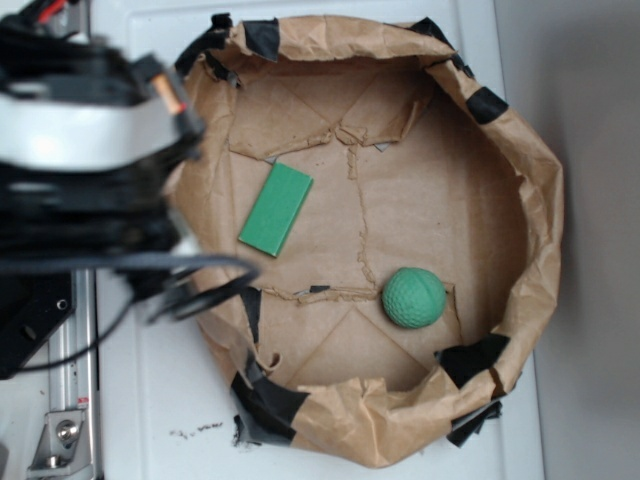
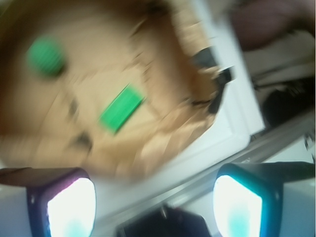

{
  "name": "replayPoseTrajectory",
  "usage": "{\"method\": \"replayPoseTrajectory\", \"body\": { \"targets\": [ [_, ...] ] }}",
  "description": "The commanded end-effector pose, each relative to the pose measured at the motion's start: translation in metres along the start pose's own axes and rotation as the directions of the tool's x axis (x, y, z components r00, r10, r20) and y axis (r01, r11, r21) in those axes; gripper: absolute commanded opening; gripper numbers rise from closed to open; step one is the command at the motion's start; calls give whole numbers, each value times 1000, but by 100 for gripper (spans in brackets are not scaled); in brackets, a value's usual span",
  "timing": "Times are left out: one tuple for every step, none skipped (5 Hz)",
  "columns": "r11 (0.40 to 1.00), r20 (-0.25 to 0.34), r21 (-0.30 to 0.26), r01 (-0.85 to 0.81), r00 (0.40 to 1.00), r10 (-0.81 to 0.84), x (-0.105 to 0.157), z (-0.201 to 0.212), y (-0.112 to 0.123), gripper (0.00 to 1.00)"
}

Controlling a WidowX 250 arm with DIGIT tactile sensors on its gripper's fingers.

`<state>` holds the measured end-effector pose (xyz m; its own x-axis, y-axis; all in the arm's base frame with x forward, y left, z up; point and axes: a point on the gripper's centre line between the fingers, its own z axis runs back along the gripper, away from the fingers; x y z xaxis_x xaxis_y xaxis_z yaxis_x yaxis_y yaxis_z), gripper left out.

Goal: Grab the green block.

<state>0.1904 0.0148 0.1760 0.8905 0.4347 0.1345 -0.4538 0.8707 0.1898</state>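
Gripper (image 2: pixel 154 207): seen from the wrist view as two pale pads at the bottom corners, standing wide apart with nothing between them. Released, empty. In the overhead view only the dark, blurred bulk of the arm (image 1: pixel 85 170) shows, at the left, outside the paper wall; the fingers themselves cannot be made out there.

Green block (image 1: pixel 276 208): flat thin slab, lying on the paper floor in the upper left part of the enclosure, long side tilted off the vertical. Nothing touches it. It sits near the left wall, just inside where the arm hangs.

Green ball (image 1: pixel 413 297): round, dimpled, resting lower right of the block and well apart from it.

Paper enclosure (image 1: pixel 530 200): crumpled brown paper shaped into a bowl-like wall, patched with black tape (image 1: pixel 486 104) around the rim; the floor is creased and seamed.

White table (image 1: pixel 150 390): under the enclosure; a metal rail runs along its left edge.

Risks, as judged from here: the block is thin and lies flat, so the pads may slide over its top or close on paper instead. Its nearness to the raised wall could make a finger catch the paper on the way down and drag the floor, shifting the block. The wrist view is blurred, which may spoil the aim. The same-coloured ball invites a wrong pick.
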Motion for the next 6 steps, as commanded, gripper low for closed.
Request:
{"method": "replayPoseTrajectory", "body": {
  "targets": [
    [965, -47, -60, -256, 966, 254, 29, -50, -19, 100],
    [962, -36, -190, -196, 981, 192, 21, -93, -31, 100],
    [963, -112, -177, -202, 977, 184, 4, -124, -34, 100],
    [966, -147, -184, -181, 977, 155, -14, -141, -36, 100],
    [974, -177, -151, -169, 974, 142, -14, -147, -31, 100],
    [982, -191, -83, -169, 970, 151, -14, -152, -30, 0]
  ]
}}
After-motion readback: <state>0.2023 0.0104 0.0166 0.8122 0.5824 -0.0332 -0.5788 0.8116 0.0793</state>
